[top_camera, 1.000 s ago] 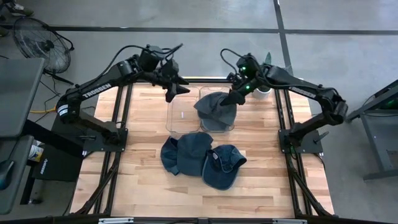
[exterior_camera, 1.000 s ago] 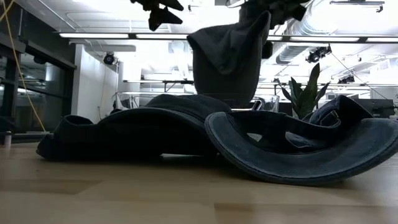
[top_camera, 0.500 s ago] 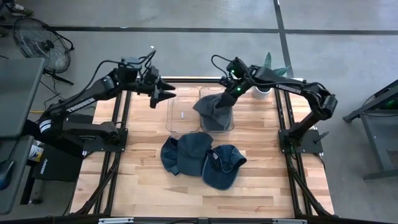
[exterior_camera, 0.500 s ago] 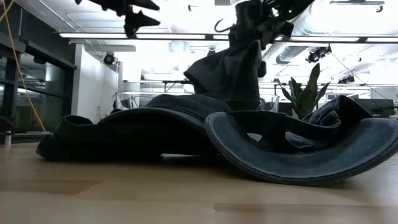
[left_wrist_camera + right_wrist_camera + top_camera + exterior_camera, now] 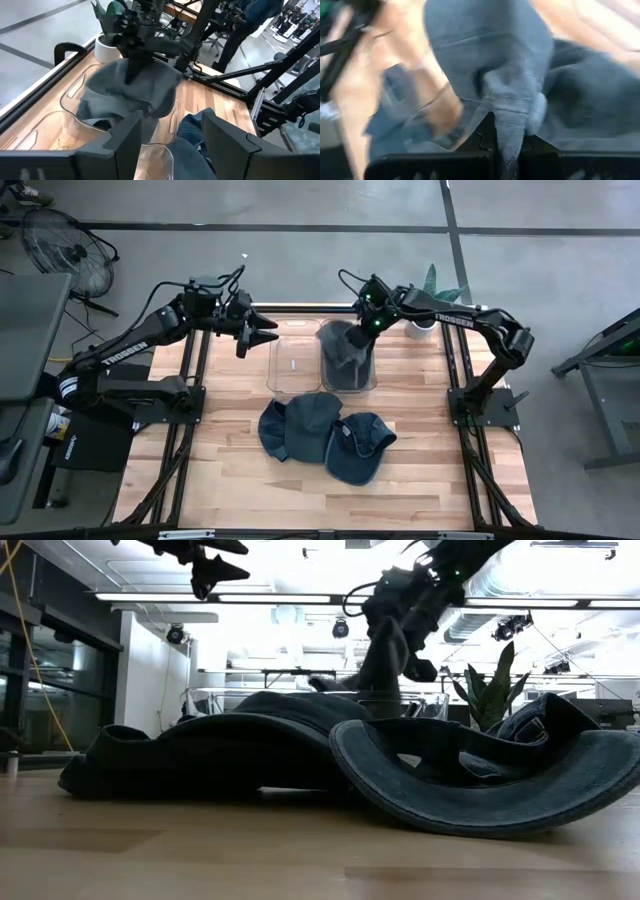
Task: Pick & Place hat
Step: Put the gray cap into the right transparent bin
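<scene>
- High view: my right gripper (image 5: 362, 330) is in the upper middle of the frame, its fingers pressed together on a fold of the grey hat (image 5: 343, 352). The hat hangs down into the right clear bin (image 5: 371, 383). The left clear bin (image 5: 284, 370) stands just beside it. My left gripper (image 5: 262, 337) hovers in the upper left, over the table edge, with its fingers spread and holding nothing. Two blue denim hats (image 5: 325, 437) lie in a pile in the middle of the wooden table (image 5: 230, 470). A potted plant (image 5: 428, 286) stands at the upper right.
- Low view: the denim hats fill the middle of the frame. Behind them the grey hat (image 5: 385, 655) hangs from my right gripper at the top centre. My left gripper (image 5: 212, 570) is at the top left, in the air.
- Left wrist view: my two fingers (image 5: 127, 140) stand apart at the bottom. The grey hat (image 5: 130, 90) droops over the bin rim.
- Right wrist view: grey cloth (image 5: 512, 127) is pinched between my fingers.
</scene>
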Action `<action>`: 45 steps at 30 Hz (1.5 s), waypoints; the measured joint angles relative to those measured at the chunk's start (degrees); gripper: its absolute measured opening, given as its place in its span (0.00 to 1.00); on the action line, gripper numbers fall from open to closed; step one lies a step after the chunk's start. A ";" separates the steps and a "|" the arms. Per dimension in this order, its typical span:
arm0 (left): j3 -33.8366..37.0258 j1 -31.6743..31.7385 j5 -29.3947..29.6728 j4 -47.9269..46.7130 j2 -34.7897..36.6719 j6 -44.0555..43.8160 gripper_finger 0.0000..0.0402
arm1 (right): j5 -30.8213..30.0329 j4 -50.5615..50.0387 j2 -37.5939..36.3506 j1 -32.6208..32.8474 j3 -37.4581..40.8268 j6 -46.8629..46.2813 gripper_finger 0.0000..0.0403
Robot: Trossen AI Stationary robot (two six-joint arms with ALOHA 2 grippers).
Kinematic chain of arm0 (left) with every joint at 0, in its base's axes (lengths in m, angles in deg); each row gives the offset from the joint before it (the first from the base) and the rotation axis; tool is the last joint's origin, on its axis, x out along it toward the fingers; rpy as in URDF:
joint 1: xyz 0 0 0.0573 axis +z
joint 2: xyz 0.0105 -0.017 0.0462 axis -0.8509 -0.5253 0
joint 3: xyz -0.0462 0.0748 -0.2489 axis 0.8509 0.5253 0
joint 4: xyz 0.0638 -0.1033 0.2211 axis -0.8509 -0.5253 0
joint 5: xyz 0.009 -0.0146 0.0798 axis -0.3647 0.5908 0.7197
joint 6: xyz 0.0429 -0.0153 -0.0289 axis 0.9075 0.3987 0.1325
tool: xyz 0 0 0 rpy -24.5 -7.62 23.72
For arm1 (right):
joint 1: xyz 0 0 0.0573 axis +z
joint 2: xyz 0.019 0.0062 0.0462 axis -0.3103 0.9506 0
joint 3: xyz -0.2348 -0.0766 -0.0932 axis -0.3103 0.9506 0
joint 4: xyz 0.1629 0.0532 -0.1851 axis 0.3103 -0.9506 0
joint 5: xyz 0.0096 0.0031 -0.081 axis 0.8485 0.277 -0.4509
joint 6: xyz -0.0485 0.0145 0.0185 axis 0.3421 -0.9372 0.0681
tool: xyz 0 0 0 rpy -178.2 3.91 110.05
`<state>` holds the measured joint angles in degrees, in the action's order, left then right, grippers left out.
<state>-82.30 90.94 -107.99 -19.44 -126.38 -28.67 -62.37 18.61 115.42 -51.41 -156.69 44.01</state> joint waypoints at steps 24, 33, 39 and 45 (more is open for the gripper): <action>-0.02 0.00 1.07 -1.18 -0.63 0.68 0.50 | -21.98 -1.96 -0.17 -1.10 0.00 18.23 0.00; -0.02 0.00 1.25 -1.22 -0.63 0.48 0.50 | -21.47 -2.82 -0.21 0.61 -1.49 21.97 0.00; -0.02 0.00 1.32 -1.72 -0.63 0.46 0.50 | -21.20 -8.37 -0.22 3.57 -9.01 25.40 0.00; -0.02 0.00 1.38 -2.97 -0.63 0.46 0.50 | -21.08 -15.54 -0.25 6.82 -17.23 27.44 0.00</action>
<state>-82.32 90.94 -106.61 -22.41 -127.01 -28.21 -83.45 3.07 115.17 -44.59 -173.92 71.44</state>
